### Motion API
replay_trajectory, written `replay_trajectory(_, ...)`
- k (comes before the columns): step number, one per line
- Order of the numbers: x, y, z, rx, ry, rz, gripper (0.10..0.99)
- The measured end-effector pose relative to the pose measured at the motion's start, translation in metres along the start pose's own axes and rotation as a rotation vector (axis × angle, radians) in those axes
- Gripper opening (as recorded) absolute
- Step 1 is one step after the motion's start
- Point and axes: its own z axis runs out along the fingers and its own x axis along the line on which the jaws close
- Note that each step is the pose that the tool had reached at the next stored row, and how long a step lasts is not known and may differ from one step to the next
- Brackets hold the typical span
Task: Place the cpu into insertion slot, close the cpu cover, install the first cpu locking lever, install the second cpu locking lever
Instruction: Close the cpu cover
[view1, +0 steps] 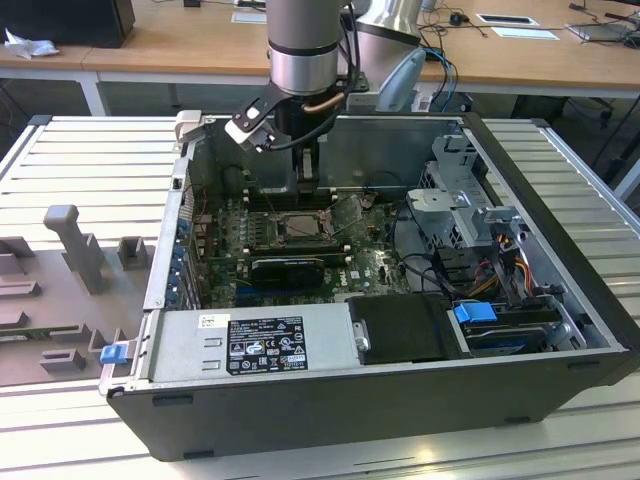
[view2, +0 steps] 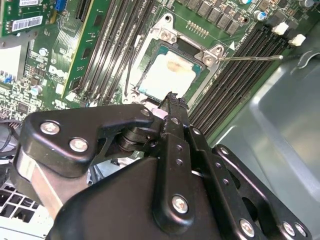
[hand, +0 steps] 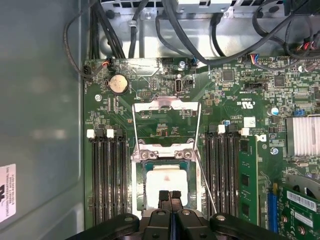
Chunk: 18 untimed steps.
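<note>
Over the socket (hand: 141, 175): cpu (hand: 167, 184) seated, cover (hand: 167, 122) and levers (view2: 250, 57) not yet done.
Upper centre of the exterior view, the arm (view1: 305, 50) reaches into the case (view1: 330, 410). First wrist view shows fingers (hand: 164, 200) pressed together, empty, above the cpu, cover flipped back; second wrist view shows one of the levers swung free.

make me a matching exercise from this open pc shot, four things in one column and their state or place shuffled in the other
Things:
1. cpu
2. cpu cover
3. gripper
4. coin battery

States or places:
A. round and silver, on the green board
B. fingers shut, tips at the socket
C. swung open, off the socket
D. lying in the socket, pale top up

Pairs: 1-D, 2-C, 3-B, 4-A
</note>
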Motion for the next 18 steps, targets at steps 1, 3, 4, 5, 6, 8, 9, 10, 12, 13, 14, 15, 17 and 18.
replay_trajectory(1,0.0,0.0001,-0.0015,0.0,0.0,0.0,0.106)
replay_trajectory(3,0.0,0.0003,-0.0057,0.0,-0.0001,0.0,0.106)
replay_trajectory(4,0.0,0.0005,-0.0093,0.0,-0.0001,0.0,0.106)
replay_trajectory(5,0.0,0.0006,-0.0094,0.0,0.0003,0.0,0.106)
replay_trajectory(6,0.0,0.0011,-0.0094,0.0,0.0002,0.0,0.106)
replay_trajectory(8,0.0,0.0036,-0.0091,0.0,0.0,0.0,0.106)
replay_trajectory(9,0.0001,0.0044,-0.009,0.0,-0.0001,0.0,0.106)
replay_trajectory(10,0.0001,0.0048,-0.009,0.0,0.0,0.0,0.106)
replay_trajectory(12,0.0001,0.0049,-0.0095,0.0,-0.0002,0.001,0.106)
replay_trajectory(13,0.0001,0.005,-0.0105,0.0,-0.0002,0.0,0.106)
replay_trajectory(14,0.0001,0.0051,-0.0115,0.0,-0.0001,0.0,0.106)
replay_trajectory(15,0.0001,0.0051,-0.0121,0.0,0.0002,0.0,0.106)
replay_trajectory(17,0.0001,0.0058,-0.0122,0.0,0.0,0.0,0.106)
replay_trajectory(18,0.0002,0.0068,-0.0121,0.0,-0.0001,0.0,0.106)
